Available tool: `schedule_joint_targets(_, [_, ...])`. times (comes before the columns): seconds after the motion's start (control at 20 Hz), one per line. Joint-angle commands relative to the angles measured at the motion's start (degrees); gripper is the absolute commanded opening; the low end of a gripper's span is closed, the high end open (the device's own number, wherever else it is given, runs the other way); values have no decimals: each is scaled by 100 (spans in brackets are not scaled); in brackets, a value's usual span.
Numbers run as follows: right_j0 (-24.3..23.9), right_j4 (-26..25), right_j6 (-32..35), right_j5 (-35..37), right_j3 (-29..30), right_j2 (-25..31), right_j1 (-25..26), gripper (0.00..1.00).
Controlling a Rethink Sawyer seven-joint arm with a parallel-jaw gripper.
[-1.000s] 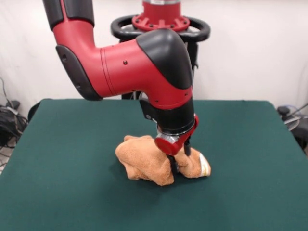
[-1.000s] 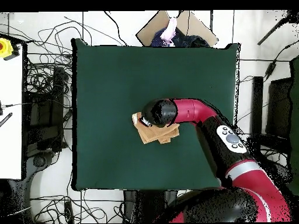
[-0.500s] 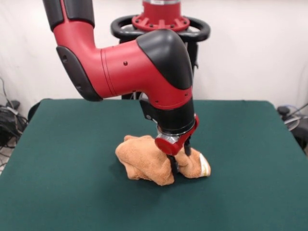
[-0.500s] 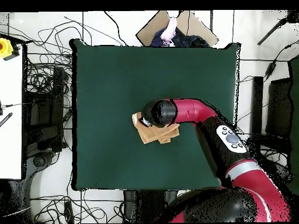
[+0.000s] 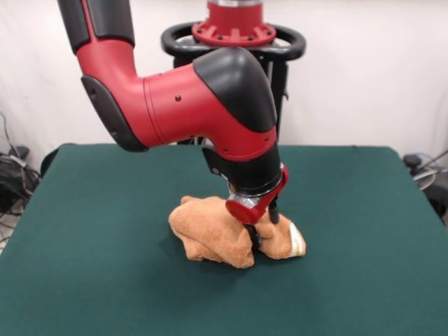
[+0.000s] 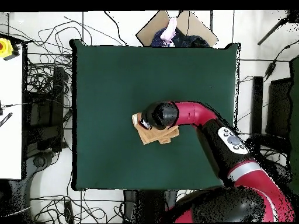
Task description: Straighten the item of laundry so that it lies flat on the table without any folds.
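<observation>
Jaws [image 5: 257,236] apparently gripping bunched towel [image 5: 210,234].

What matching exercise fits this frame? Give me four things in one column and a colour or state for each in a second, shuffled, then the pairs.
Things:
1. towel
2. table
3. gripper
4. white tag

Colour or state:
A. dark green top, mostly bare
B. down in the cloth, partly hidden by it
C. bunched into a rumpled orange-tan heap
D. at the end of the heap, on the picture's right in the front view

Pairs: 1-C, 2-A, 3-B, 4-D
</observation>
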Motion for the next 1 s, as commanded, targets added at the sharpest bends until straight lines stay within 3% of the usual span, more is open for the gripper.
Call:
schedule_joint_targets(0.05, [-159, -170, -370, 242, 499, 188, 391, 100])
schedule_joint_targets(1.0, [-262, -332, -360, 196, 574, 216, 409, 100])
